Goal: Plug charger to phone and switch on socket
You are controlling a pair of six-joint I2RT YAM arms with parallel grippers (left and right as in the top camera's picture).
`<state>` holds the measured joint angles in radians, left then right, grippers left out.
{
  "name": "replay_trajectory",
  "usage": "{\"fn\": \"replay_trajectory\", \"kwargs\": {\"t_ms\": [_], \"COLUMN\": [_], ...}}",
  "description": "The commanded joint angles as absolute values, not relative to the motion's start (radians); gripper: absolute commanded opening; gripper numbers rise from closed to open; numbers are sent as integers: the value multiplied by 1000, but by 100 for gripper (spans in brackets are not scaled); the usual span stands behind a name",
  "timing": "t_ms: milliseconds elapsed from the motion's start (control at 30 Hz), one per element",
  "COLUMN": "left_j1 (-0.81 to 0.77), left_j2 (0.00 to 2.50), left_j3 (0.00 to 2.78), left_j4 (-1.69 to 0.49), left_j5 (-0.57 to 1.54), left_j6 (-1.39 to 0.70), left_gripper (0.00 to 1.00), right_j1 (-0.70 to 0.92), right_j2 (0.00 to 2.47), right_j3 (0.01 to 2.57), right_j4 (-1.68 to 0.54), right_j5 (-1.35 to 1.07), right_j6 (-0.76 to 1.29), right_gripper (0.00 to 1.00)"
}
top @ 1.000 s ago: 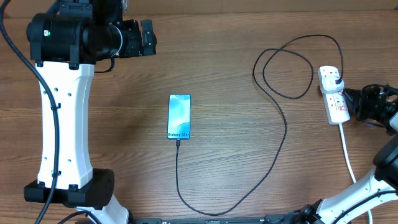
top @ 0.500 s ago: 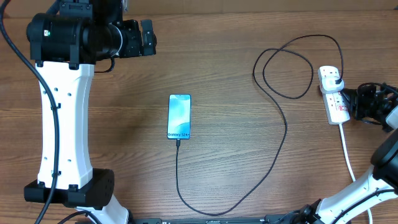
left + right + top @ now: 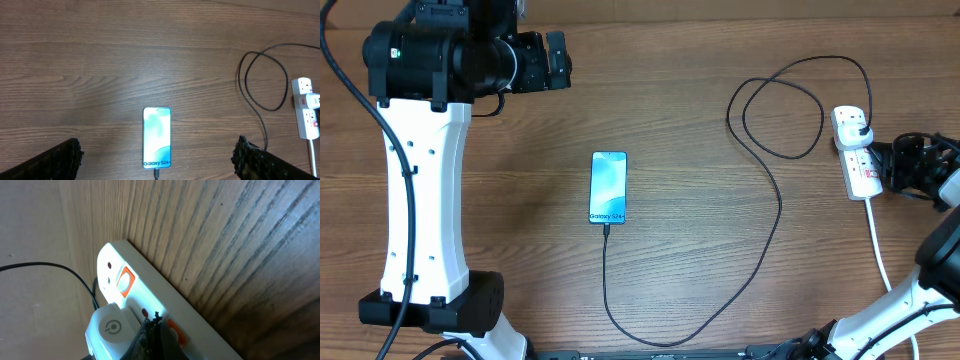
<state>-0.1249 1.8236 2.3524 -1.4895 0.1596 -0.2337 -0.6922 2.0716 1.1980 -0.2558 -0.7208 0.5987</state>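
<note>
Right pincer (image 3: 152, 330): closed, empty, tips over the top face of the socket (image 3: 855, 150), just beside a red switch (image 3: 176, 332); contact not resolvable. Charger (image 3: 775, 200): plug end seated in the socket, cable looping near it, then running off across the table (image 3: 700, 80). Phone (image 3: 608, 187): well apart from the socket, screen lit, cable tip in its end. Left pincer (image 3: 558, 60): fully open, empty, raised, farthest from the socket.
</note>
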Motion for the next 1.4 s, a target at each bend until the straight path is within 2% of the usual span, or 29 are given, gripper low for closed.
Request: {"fn": "replay_trajectory", "kwargs": {"t_ms": [0, 600, 800, 1067, 1367], "left_j1": [-125, -125, -125, -125, -125], "left_j2": [1827, 1827, 1827, 1827, 1827], "left_j3": [2358, 2358, 2358, 2358, 2358], "left_j4": [-1488, -1488, -1488, -1488, -1488], "left_j5": [153, 153, 153, 153, 153], "left_j6": [-229, -229, -229, -229, -229], "left_gripper": [100, 100, 100, 100, 100], "right_j1": [-640, -640, -696, -799, -736], "right_j2": [2088, 2088, 2044, 1752, 1378], "right_j3": [1139, 1120, 1122, 1128, 1172], "right_j4": [-284, -341, -344, -485, -747], "right_j5": [-707, -707, -707, -752, -805], "right_j6": [595, 572, 572, 517, 318], "right_gripper": [4, 4, 4, 4, 4]}}
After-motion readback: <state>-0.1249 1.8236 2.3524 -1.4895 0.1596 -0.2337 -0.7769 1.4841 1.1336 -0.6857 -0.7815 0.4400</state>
